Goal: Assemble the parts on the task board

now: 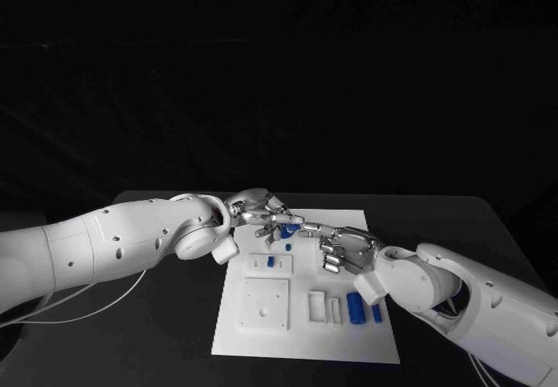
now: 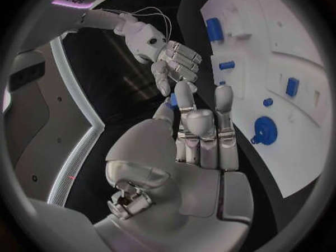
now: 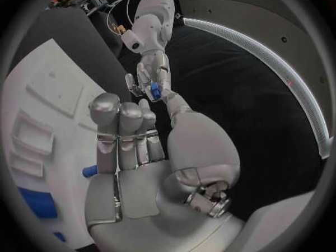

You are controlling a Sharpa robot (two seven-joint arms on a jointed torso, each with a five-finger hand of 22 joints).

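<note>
Meeting above the task board (image 1: 349, 339), the left robot hand (image 1: 265, 212) pinches a small blue part (image 1: 287, 230) while the right robot hand (image 1: 344, 246), fingers curled, touches it. Likely light, rigid, slippery: grip its sides.

A white task board (image 1: 305, 339) lies flat on the table, small blue parts (image 1: 356, 308) scattered across its recesses.

From overhead, the head camera looks down on the board (image 1: 305, 322) and both hands. Each wrist camera sits close behind its own palm, facing out along the fingers; both catch the opposite hand and a slice of board beside it.
</note>
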